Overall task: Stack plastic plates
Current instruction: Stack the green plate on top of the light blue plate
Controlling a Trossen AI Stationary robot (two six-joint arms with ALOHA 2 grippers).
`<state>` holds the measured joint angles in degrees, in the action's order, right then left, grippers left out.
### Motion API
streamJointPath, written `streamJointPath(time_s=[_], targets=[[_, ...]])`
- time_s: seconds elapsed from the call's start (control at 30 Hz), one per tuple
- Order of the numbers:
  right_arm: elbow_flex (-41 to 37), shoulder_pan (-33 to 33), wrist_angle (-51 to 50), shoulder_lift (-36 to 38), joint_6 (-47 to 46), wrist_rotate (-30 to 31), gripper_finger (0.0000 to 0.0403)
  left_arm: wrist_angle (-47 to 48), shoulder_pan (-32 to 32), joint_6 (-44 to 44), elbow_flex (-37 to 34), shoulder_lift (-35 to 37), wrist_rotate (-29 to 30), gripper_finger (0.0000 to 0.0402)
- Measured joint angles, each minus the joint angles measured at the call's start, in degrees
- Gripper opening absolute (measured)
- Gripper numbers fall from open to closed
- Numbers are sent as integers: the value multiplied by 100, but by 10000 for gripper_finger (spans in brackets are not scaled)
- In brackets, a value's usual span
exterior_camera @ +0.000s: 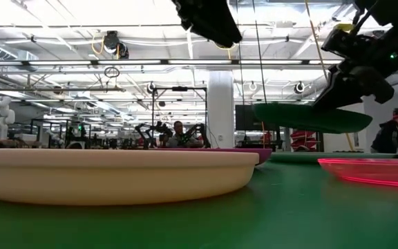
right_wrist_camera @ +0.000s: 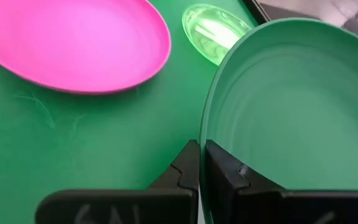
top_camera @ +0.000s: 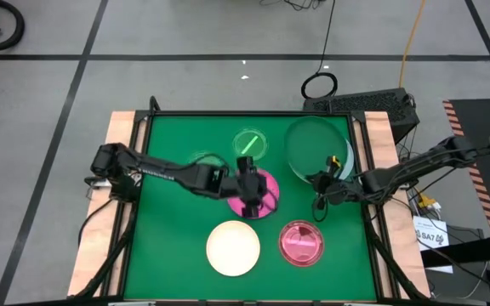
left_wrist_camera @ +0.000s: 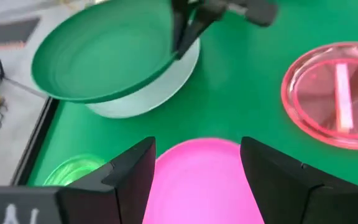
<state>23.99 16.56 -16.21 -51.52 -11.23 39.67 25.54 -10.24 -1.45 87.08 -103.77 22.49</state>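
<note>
Rim pinch was the weak point: the right gripper [right_wrist_camera: 199, 163] had clamped its fingers on the edge of the dark green plate [top_camera: 313, 146], which hung tilted in the air over the pale blue plate [left_wrist_camera: 166, 84]. Held at one edge only, it could have pivoted or slipped and landed askew. The left gripper [left_wrist_camera: 194, 180] hovered over the magenta plate [right_wrist_camera: 73, 43], fingers spread wide and grasping nothing.
</note>
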Motion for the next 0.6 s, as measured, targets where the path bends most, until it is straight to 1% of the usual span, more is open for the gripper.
streamJointPath(time_s=[0.13, 0.23, 0.3, 0.37, 0.6], targets=[[2, -119, -165, 58, -310, -99, 4, -1085, -177, -10, -1083, 35, 37, 241], [0, -220, -322, -19, -577, -98, 4, -1878, -226, 119, -1567, 71, 63, 241], [2, -281, -423, -82, -810, -109, 4, -2121, -260, 228, -1725, 76, 77, 241], [2, -330, -434, -187, -1015, -123, 4, -2138, -301, 325, -1793, 72, 135, 241], [2, -420, -557, -589, -1362, -249, 4, -2270, -460, 571, -1789, 72, 227, 241]])
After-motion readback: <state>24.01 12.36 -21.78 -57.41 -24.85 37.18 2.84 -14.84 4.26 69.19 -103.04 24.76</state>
